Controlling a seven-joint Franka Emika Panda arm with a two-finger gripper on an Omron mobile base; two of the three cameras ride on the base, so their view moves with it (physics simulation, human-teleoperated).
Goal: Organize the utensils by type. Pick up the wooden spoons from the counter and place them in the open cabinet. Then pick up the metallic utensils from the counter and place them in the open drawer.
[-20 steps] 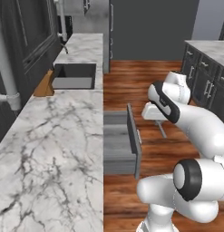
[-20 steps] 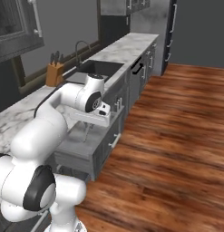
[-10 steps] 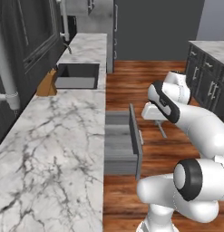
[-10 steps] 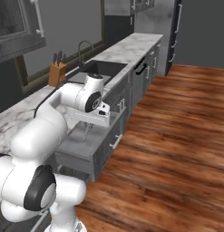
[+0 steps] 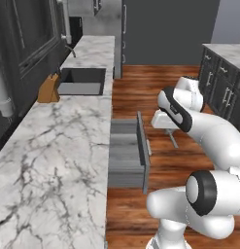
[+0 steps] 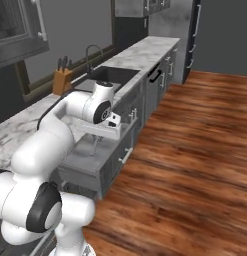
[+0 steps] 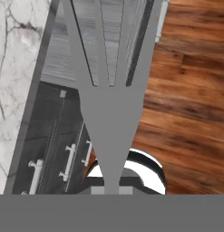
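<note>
My gripper point(image 5: 166, 122) is shut on the handle of a slim silver-grey fork point(image 7: 109, 118), one of the metallic utensils. The fork point(image 5: 173, 139) hangs tines-down beside the front of the open drawer point(image 5: 122, 154). In the right base view the gripper point(image 6: 101, 131) sits over the drawer point(image 6: 82, 161), with the fork point(image 6: 95, 146) pointing into it. Seen from the hand, the tines lie across the drawer's flat grey inside point(image 7: 56, 68). The white marble counter point(image 5: 58, 146) runs to the left. The wooden spoons and the open cabinet are out of view.
A sink point(image 5: 83, 80) with a tap and a wooden knife block point(image 5: 47, 90) lie further along the counter. Dark cabinet fronts point(image 5: 223, 92) stand on the right across the wood floor point(image 6: 195, 150). A tall dark unit point(image 5: 160, 29) closes the far end.
The whole picture has shifted a little in both base views, so the base has turned slightly to the left. The arm holds the same pose with the fork in its grip.
</note>
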